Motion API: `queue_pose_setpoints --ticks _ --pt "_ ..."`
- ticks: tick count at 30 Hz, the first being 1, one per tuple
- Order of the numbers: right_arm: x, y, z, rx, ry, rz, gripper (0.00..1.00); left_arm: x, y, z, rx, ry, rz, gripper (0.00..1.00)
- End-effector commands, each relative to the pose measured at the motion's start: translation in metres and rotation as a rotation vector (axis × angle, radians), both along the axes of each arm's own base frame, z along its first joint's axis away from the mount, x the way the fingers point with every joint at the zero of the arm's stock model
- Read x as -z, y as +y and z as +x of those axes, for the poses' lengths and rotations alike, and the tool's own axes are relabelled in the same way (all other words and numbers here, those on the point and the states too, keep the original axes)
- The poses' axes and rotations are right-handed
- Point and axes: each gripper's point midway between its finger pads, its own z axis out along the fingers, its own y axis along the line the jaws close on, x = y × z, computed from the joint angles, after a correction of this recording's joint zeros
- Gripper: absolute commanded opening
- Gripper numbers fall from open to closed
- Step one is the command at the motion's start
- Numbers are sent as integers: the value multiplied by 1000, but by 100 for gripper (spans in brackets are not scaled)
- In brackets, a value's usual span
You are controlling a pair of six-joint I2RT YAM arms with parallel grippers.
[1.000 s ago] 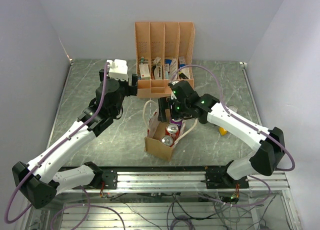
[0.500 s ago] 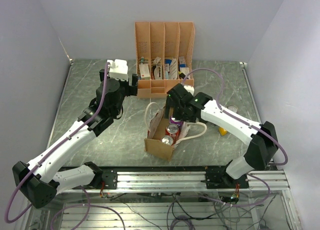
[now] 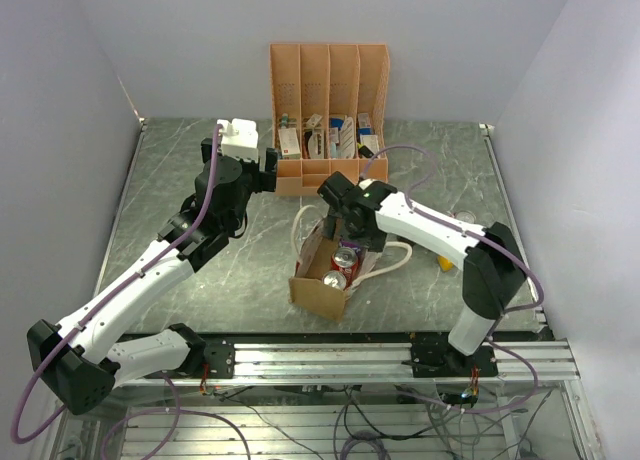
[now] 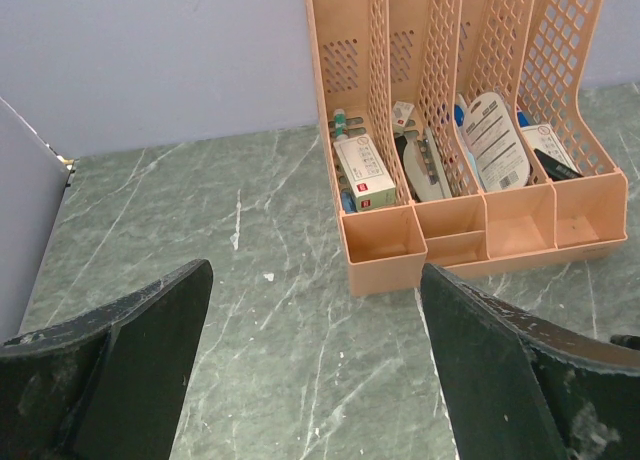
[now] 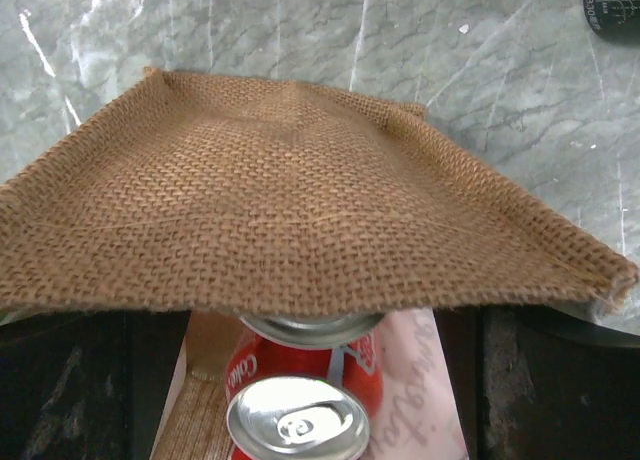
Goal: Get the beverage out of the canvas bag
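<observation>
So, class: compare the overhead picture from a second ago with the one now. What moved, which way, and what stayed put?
The right arm swung left with its elbow pulling in, which brought the right pincer over the far end of the canvas bag, above the red can. Its jaws are open and hold nothing. The bag's right rope handle flopped out onto the table. The left pincer, the bag and the orange organizer stayed put.

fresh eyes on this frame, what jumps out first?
The tan canvas bag sits at table centre, drink cans showing in its open top and the right gripper open on either side of them. Behind it stands the orange file organizer, with the left gripper open before it, holding nothing.
</observation>
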Motion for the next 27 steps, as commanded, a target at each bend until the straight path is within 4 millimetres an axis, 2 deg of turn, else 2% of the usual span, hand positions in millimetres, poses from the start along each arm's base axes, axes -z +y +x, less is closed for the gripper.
queue_pose_setpoints --ticks 1,7,14,19,22,23,27 --pt "12 -6 5 48 17 -73 100 -20 -3 -1 10 -39 -36 95" --pt "30 -2 7 70 37 -81 100 -20 -5 -1 17 -39 -39 95" --pt "38 -4 8 95 34 -89 99 -23 -5 -3 22 -44 -45 96" --pt "39 -2 10 104 23 -73 94 -19 -8 -1 31 -31 -40 95" --pt "32 1 12 110 8 -51 92 -18 -6 -1 19 -32 -38 95" --pt "30 2 13 111 3 -44 90 -19 -6 -1 17 -32 -38 95" --pt "21 8 16 102 -24 1 72 -17 -6 0 19 -32 -35 96"
